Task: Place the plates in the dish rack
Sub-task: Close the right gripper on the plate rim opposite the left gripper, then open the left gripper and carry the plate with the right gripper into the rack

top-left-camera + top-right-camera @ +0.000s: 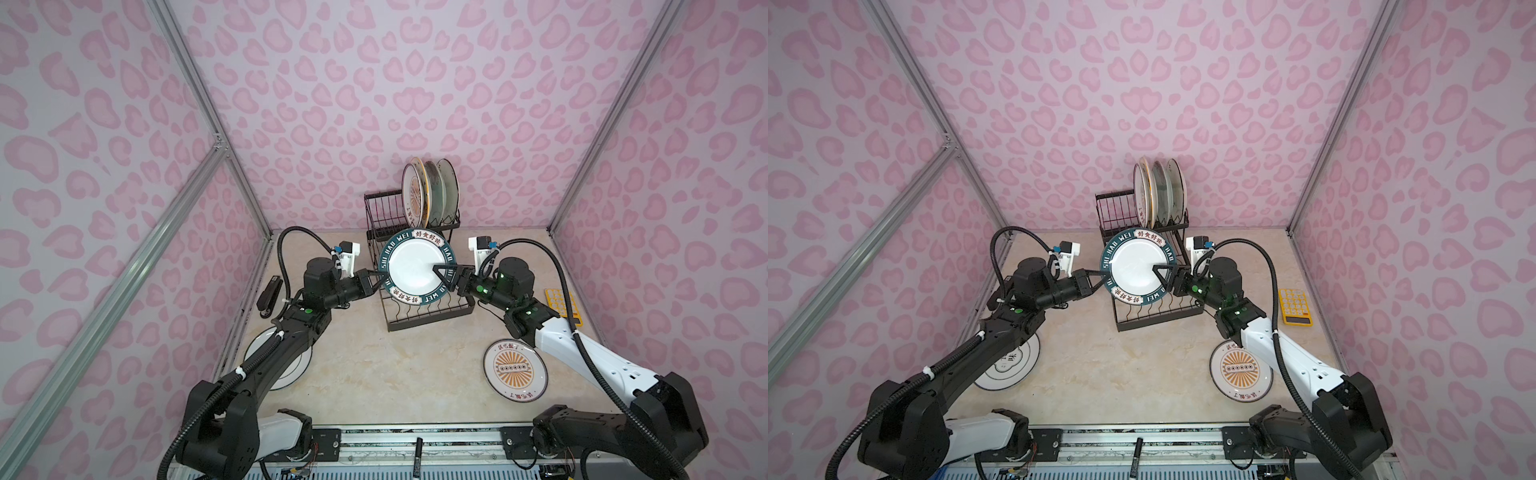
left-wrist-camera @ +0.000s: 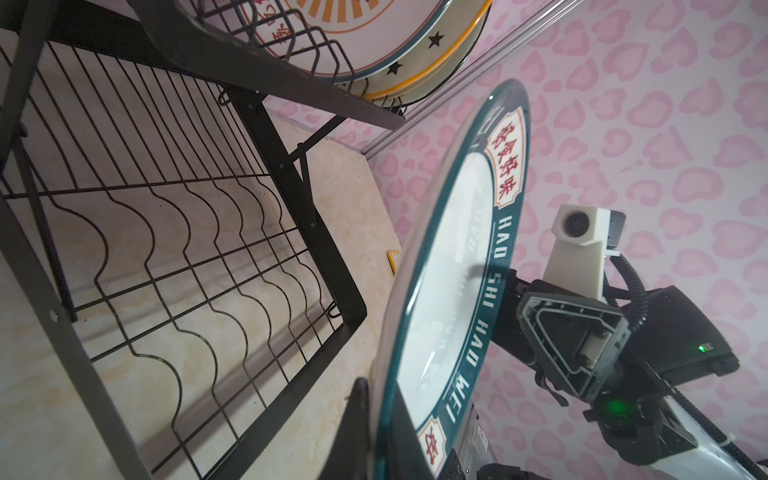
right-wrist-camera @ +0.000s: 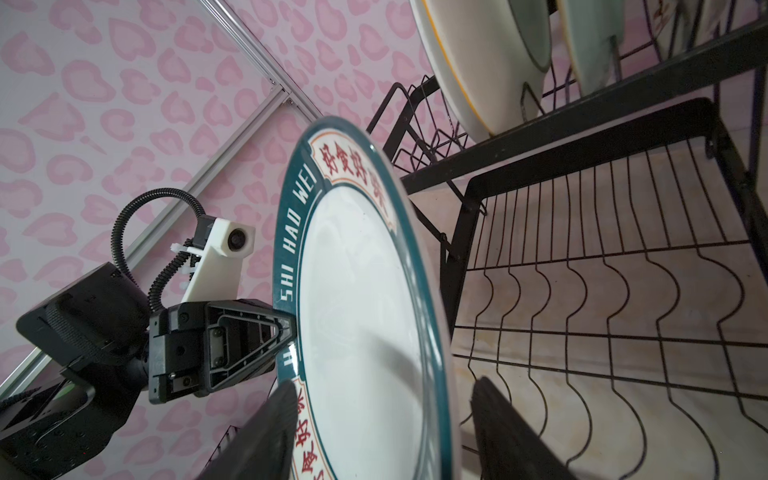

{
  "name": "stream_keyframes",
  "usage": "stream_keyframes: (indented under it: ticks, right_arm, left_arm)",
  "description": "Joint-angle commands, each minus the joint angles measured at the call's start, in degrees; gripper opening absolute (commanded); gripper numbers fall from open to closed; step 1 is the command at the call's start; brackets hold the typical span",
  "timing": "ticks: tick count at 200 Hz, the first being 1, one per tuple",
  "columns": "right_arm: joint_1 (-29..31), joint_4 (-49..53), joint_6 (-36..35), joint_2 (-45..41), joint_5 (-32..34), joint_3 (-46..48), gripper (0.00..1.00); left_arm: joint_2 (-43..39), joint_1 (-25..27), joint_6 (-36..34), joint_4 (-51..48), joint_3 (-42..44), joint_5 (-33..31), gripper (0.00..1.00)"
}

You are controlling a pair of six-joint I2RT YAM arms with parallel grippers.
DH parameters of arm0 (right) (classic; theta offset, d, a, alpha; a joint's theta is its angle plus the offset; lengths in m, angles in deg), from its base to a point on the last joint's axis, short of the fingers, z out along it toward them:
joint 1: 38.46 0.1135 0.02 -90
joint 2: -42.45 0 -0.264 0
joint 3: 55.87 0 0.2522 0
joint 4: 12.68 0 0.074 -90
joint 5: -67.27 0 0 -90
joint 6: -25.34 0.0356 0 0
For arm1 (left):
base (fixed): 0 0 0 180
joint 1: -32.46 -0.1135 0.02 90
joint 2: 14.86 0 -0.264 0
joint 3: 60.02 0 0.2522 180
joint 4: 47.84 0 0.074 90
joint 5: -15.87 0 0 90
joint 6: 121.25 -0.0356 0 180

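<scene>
We log a beige marble tabletop [image 1: 395,374] and pink blotched walls [image 1: 415,83]. The left tool [image 1: 377,277] pinches the lettered plate [image 1: 411,270]; the right tool [image 1: 441,276] straddles it, unclosed.

Worktop [image 1: 395,386]: beige marble-look, flat. Yellow calculator [image 1: 1296,306]: flat on worktop's right side, keys up, near right wall; fully visible in one top view, partly hidden in the other. Black stapler [image 1: 269,293]: at worktop's left edge, along left wall. Black marker [image 1: 417,457]: lying across front metal rail [image 1: 395,434], about mid-span. Walls [image 1: 374,104]: pink leopard print, with aluminium profiles [image 1: 104,299] at seams.
</scene>
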Motion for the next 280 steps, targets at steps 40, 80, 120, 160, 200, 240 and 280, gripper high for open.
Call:
stream_keyframes:
  ticks: [40,80,120,160,200,240,280]
  right_arm:
    - [0.3,-2.3,0.6,0.0,-0.9,0.3,0.31]
    - [0.3,-2.1,0.6,0.1,-1.2,0.0,0.19]
    - [0.3,-2.1,0.7,0.0,-1.6,-0.2,0.00]
    - [0.2,-1.7,0.4,-0.4,-1.5,-0.3,0.00]
    - [0.3,-1.8,0.4,-1.5,-0.6,0.1,0.00]
    - [0.2,-1.1,0.2,-2.7,0.6,0.3,0.00]
    - [0.1,-1.0,0.2,-3.4,2.0,0.9,0.00]
  left_arm:
    - [-0.4,0.3,-0.5,3.5,-1.2,1.4,0.03]
    - [-0.1,0.4,-0.6,3.3,-1.5,1.5,0.03]
    - [0.7,0.4,-0.5,2.8,-2.4,1.8,0.03]
    - [0.7,0.4,-0.5,2.3,-2.7,2.0,0.03]
    - [0.6,0.4,-1.4,0.4,-3.3,0.9,0.15]
    - [0.3,0.4,-1.9,0.1,-3.2,0.7,0.35]
    - [-0.1,0.4,-2.7,-1.3,-3.1,0.2,0.59]
